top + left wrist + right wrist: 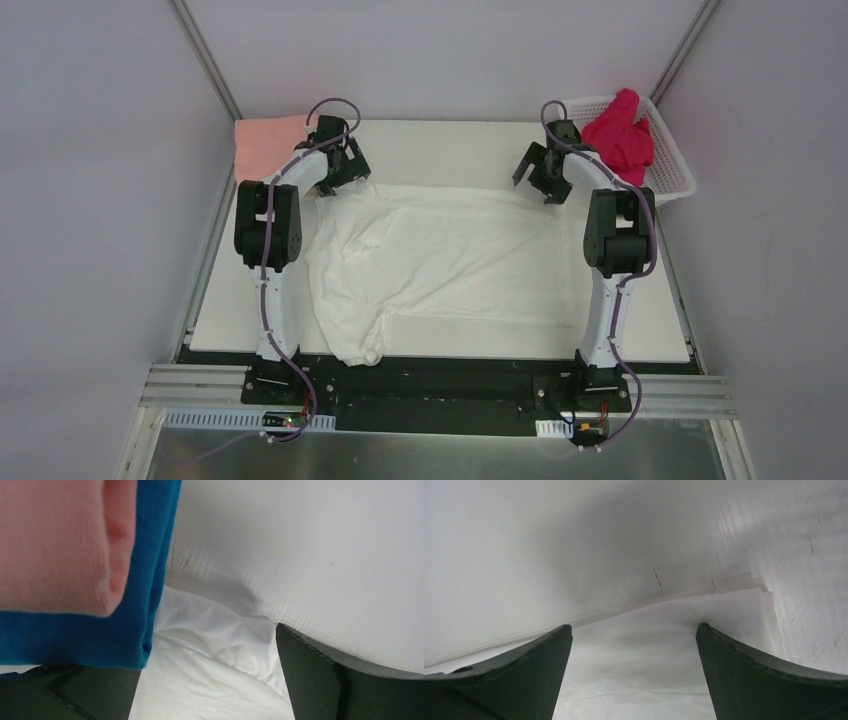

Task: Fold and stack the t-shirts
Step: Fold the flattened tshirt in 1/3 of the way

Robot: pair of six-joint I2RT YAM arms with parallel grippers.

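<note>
A white t-shirt (pixel 440 260) lies spread flat across the middle of the table; no print shows on it. My left gripper (pixel 338 182) hovers open over its back left edge, and my right gripper (pixel 537 180) hovers open over its back right corner. In the left wrist view the open gripper (pixel 210 650) straddles wrinkled white cloth (pixel 210 675), with a folded salmon-pink shirt (pixel 55 545) lying on a bright blue one (pixel 75 635) at the left. In the right wrist view the open gripper (pixel 635 630) straddles the shirt's flat edge (pixel 649 675). A magenta shirt (pixel 622 135) lies in the basket.
The pink shirt (pixel 268 145) sits at the table's back left corner beside my left gripper. A white lattice basket (pixel 680 178) stands at the back right. Grey walls close in on both sides. A shirt sleeve hangs over the table's near edge (pixel 360 350).
</note>
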